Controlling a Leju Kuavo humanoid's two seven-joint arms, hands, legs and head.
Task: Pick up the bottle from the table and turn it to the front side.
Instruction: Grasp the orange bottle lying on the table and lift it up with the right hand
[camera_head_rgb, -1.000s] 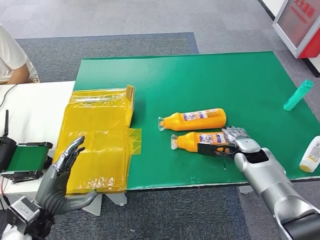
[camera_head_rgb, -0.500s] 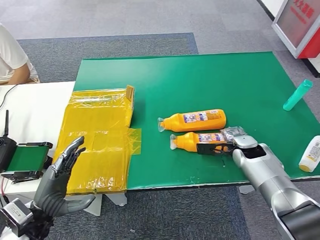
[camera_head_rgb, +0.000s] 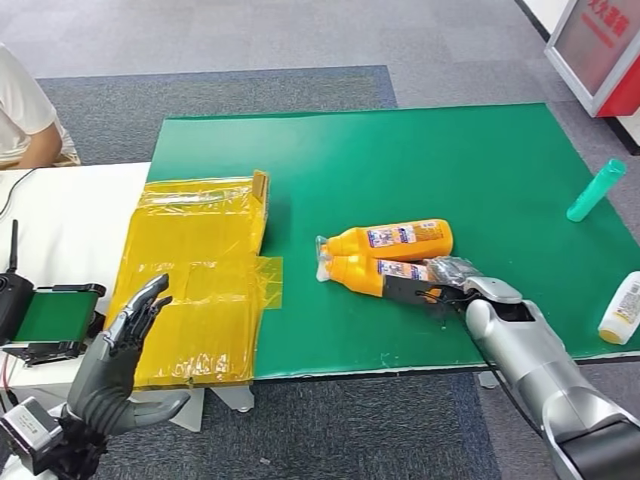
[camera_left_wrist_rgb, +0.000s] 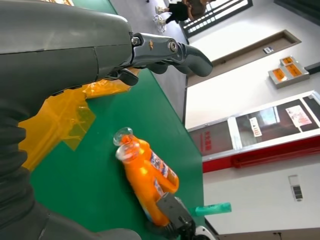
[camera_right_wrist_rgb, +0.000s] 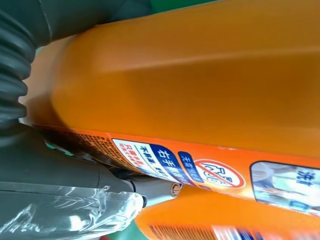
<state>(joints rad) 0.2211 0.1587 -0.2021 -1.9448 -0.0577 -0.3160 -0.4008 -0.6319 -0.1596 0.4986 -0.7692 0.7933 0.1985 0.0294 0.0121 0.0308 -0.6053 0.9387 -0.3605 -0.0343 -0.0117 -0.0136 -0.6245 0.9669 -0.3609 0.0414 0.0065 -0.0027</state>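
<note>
right hand (camera_head_rgb: 436, 283) grips orange bottle (camera_head_rgb: 366, 273).

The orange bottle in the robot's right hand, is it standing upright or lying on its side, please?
Lying on its side: the held bottle stretches flat along the green mat, cap pointing toward the yellow sheet, beside the second bottle.
</note>
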